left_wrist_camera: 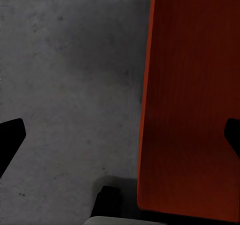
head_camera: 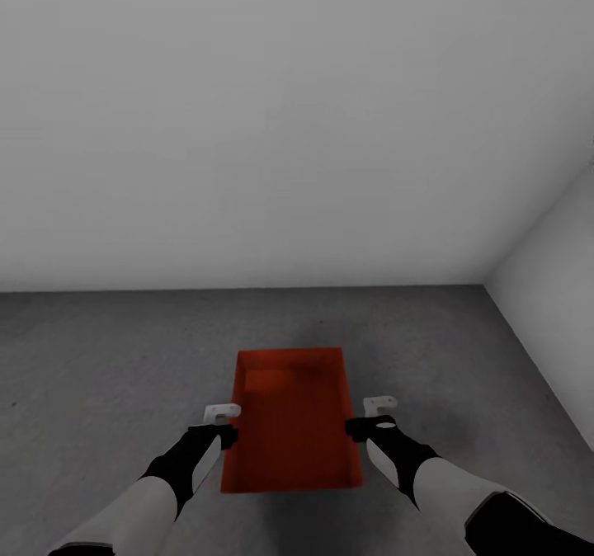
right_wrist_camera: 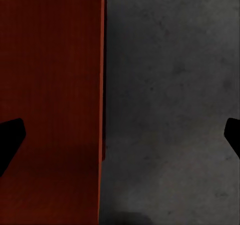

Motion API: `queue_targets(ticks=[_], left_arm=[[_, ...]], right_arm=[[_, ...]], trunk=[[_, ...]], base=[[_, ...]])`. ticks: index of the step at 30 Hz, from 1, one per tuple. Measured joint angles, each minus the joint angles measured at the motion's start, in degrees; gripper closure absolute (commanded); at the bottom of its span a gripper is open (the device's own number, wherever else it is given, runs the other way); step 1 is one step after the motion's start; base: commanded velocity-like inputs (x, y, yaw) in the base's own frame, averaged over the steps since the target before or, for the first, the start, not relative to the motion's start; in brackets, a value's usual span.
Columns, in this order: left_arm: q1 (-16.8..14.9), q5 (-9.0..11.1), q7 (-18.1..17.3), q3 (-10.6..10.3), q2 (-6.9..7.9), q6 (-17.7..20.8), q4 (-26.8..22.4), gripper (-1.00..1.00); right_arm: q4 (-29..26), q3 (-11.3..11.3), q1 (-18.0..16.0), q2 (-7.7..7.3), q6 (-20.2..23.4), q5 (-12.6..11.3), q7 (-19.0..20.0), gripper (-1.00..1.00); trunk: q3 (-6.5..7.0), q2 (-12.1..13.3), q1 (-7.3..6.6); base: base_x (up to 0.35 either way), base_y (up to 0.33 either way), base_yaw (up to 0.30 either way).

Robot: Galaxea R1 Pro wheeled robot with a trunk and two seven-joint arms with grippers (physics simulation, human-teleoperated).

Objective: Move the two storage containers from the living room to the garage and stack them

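One red-orange storage container sits open side up on top of the other one, which stands on the dark grey concrete floor of the garage, just in front of me. My left gripper is open at its left long wall, and the left wrist view shows the container's rim between the wide-spread fingertips. My right gripper is open at the right long wall. There too the rim runs between the fingertips. Neither pair of fingers touches the wall.
A plain white-grey wall rises beyond the container. A second wall meets it at a corner on the right. Bare concrete stretches to the left and ahead.
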Motion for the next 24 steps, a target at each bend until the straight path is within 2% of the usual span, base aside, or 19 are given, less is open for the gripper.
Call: queue_targets(ticks=[4, 24], left_arm=[[0.00, 0.00, 0.02, -0.05, 0.00, -0.01, -0.01, -1.00], [0.00, -0.03, 0.38, -0.08, 0.00, -0.01, -0.18, -1.00]], right_arm=[[0.00, 0.00, 0.00, 0.00, 0.00, -0.01, 0.00, -1.00], [-0.01, 0.00, 0.00, 0.02, 0.00, -0.03, 0.00, -1.00]], trunk=[[1.07, 1.61, -0.88], [2.85, 1.62, -0.88]], base=[[0.000, 0.000, 0.000], [0.000, 0.000, -0.015]])
